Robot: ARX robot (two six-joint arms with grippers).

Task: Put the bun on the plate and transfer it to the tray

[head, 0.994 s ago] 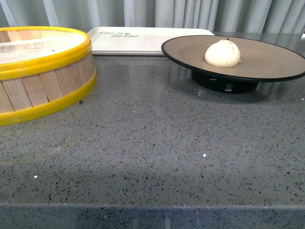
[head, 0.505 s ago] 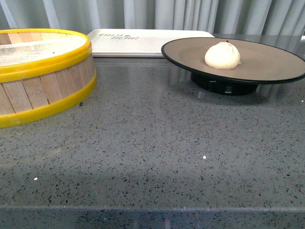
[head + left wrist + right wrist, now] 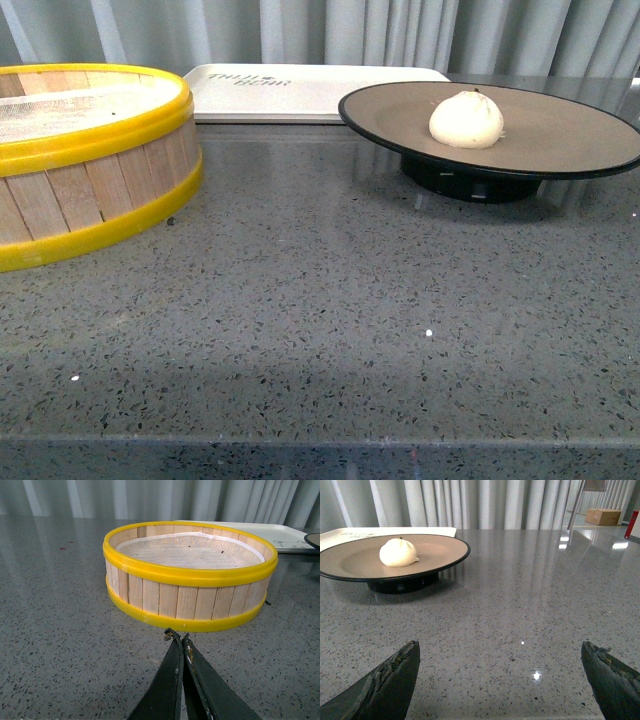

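The cream-white bun (image 3: 466,118) sits on the brown, black-rimmed plate (image 3: 560,155) at the back right of the counter; the right wrist view shows the same bun (image 3: 398,553) on the plate (image 3: 350,565). The off-white tray (image 3: 310,92) lies behind, between plate and steamer, its corner (image 3: 280,532) showing in the left wrist view. My left gripper (image 3: 177,635) is shut with nothing in it, low over the counter just short of the steamer. My right gripper (image 3: 500,647) is open and holds nothing, well short of the plate. Neither arm appears in the front view.
A wooden steamer basket with yellow rims (image 3: 90,160) stands at the left, its white liner (image 3: 192,552) bare. Grey speckled counter (image 3: 330,300) spreads across the front. Grey curtains hang behind. A cardboard box (image 3: 603,516) sits far off beyond the counter.
The whole front view has shifted slightly, with plate, bun and steamer sitting a little lower in the picture. Nothing on the counter has moved relative to anything else.
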